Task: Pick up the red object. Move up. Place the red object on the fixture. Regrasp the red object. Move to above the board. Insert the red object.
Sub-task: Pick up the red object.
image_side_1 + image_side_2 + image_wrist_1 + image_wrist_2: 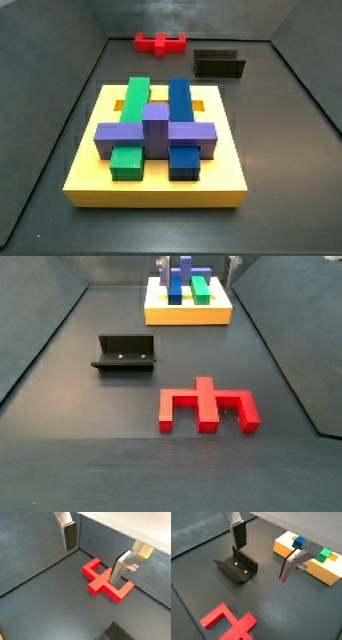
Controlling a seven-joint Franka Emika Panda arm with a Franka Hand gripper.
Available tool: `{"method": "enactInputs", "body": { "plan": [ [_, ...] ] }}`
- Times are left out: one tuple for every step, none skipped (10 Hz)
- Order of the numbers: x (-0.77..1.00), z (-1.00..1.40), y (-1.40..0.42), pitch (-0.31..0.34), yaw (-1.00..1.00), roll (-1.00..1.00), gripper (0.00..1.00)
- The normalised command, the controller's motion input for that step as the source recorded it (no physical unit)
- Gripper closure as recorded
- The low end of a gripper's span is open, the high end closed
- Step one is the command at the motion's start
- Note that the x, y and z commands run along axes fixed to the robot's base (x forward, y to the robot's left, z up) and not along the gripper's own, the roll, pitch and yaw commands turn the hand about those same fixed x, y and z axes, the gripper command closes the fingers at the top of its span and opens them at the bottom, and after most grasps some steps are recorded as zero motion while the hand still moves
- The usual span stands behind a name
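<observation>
Red object point(207, 407) lies flat on the dark floor, untouched, its wide bar running crosswise in a side view with the short prongs toward the camera and the stem toward the board point(187, 308). In a wrist view you see the red object point(105, 580) beneath the hand point(95, 555), one silver finger point(121, 568) in front of it and the other well off beside it. The hand is wide open and holds nothing. I judge you need to come straight down and centre the fingers across the stem. The fixture point(124, 354) stands apart from the red piece, between it and the board. You will find no writing or labels anywhere.
</observation>
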Motion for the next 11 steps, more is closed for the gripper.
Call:
{"method": "enactInputs", "body": {
  "plan": [
    [0.00,-0.65,0.26,-0.010,-0.09,0.00,0.00],
    [-0.07,-1.00,0.71,-0.051,-0.28,0.00,0.00],
    [-0.08,-1.00,0.73,-0.046,-0.28,0.00,0.00],
    [-0.03,-1.00,0.72,-0.060,-0.26,-0.01,0.00],
    [0.00,-0.95,0.55,-0.074,-0.22,-0.02,0.00],
    [0.19,-0.75,0.36,-0.163,-0.09,-0.07,0.00],
    [0.17,-0.67,0.18,-0.227,-0.05,-0.09,0.00],
    [0.00,-0.65,0.00,-0.294,-0.09,-0.09,0.00],
    [-0.02,-0.49,-0.09,-0.361,-0.06,-0.13,0.00],
    [-0.02,-0.41,-0.16,-0.376,-0.05,-0.17,0.00],
    [-0.02,-0.32,-0.13,-0.383,-0.02,-0.22,0.00]
  ]
}}
